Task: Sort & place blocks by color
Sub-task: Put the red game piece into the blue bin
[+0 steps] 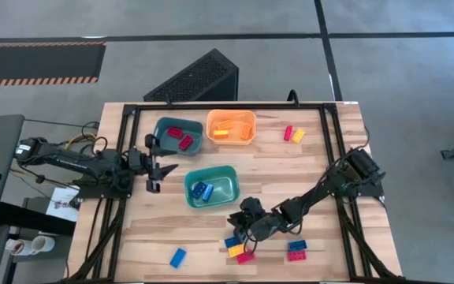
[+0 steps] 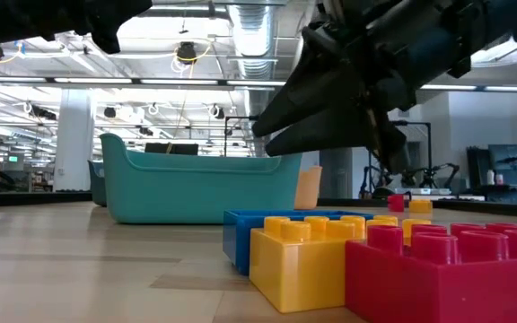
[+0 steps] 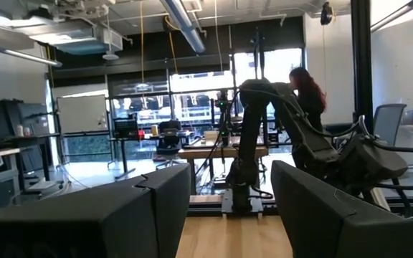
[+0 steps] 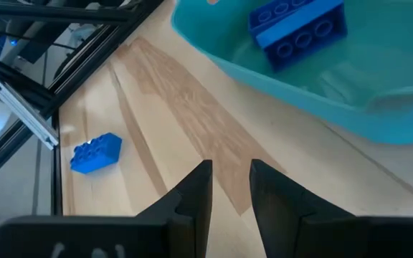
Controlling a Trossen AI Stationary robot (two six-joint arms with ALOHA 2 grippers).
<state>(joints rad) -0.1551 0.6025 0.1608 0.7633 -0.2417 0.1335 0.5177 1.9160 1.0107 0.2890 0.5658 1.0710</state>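
Three trays sit on the table (image 1: 290, 166) in the high view: a dark teal tray (image 1: 177, 135) at upper centre-left holding two red blocks (image 1: 181, 137); an orange tray (image 1: 231, 126) just right of it with three orange-yellow blocks (image 1: 221, 132) inside; a lighter teal tray (image 1: 211, 186) at centre with two blue blocks (image 1: 202, 191); a red and a yellow block (image 1: 293, 134) lie right of the orange tray; a lone blue block (image 1: 178, 257) lies at lower left; a blue, yellow and red cluster (image 1: 238, 248) lies at lower centre; a blue-on-red pair (image 1: 296, 251) lies to its right; the right gripper (image 1: 241, 221) hangs just above the cluster, below the centre tray, fingers (image 4: 196, 197) a narrow gap apart and holding nothing; the left gripper (image 1: 158, 166) waits at the table's left edge beside the dark teal tray, fingers (image 3: 149, 208) apart and empty.
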